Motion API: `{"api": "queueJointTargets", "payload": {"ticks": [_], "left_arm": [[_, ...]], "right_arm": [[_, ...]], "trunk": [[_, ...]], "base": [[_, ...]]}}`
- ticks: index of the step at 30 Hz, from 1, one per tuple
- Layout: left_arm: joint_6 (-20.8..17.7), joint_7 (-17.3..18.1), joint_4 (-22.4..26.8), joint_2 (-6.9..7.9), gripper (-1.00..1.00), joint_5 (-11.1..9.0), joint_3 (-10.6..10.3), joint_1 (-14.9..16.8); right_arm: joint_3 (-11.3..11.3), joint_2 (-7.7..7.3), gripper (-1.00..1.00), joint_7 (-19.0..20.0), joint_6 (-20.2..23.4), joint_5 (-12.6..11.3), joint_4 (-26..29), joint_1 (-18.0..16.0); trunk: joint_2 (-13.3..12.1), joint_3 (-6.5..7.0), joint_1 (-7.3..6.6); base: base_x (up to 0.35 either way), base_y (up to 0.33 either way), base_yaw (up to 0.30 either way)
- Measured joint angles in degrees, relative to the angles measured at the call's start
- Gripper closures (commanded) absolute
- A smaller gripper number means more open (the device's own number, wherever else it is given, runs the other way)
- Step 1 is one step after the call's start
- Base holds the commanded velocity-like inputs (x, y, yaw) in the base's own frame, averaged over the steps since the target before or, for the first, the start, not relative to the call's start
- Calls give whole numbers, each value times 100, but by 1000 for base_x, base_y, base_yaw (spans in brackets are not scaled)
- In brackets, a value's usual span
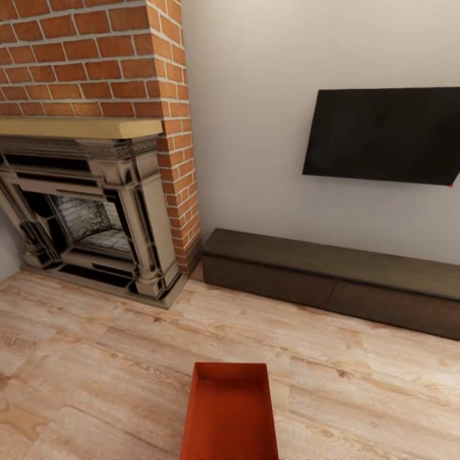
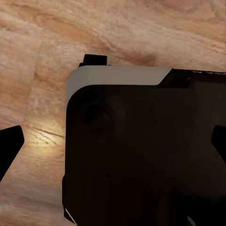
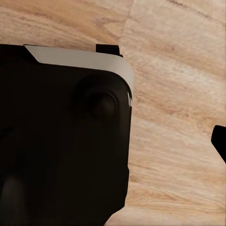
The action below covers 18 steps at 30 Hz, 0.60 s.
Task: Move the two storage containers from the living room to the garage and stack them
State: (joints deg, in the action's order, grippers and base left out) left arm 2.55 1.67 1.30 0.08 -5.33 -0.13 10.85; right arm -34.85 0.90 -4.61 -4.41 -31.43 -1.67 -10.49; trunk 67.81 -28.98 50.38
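Straight ahead on the wood-plank floor (image 1: 96, 358), one orange-red container (image 1: 230, 412) lies centred before the robot, long axis pointing toward the cabinet (image 1: 332, 281). Neither arm looks nearer; how far open either arm's fingers are, I cannot tell.

Open wood-plank floor (image 1: 96, 358) spans the room's near half, passable on both sides of the orange-red storage container (image 1: 230, 412) at bottom centre. Far side blocked: brick fireplace (image 1: 96, 191) at left, long low dark cabinet (image 1: 332, 281) along the wall to the right, wall TV (image 1: 383, 134) above it. Wrist views: dark robot body (image 2: 141, 150) close over bare planks.
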Motion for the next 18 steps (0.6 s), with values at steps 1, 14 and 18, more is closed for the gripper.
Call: {"api": "queueJointTargets", "payload": {"ticks": [1, 14, 18], "left_arm": [[0, 0, 0, 0, -100, 0, 1, 0], [0, 0, 0, 0, -100, -1, -2, 0], [0, 0, 0, 0, -100, 0, -4, 1]], "right_arm": [[0, 1, -100, 0, 3, 2, 0, 0], [-1, 1, -100, 15, 25, 4, 0, 0], [0, 2, -100, 16, 30, 4, 0, 0]], "trunk": [[0, -9, 0], [0, -129, 0], [0, -166, 0]], "base": [[0, 0, 0], [0, 0, 0], [0, 0, 0]]}}
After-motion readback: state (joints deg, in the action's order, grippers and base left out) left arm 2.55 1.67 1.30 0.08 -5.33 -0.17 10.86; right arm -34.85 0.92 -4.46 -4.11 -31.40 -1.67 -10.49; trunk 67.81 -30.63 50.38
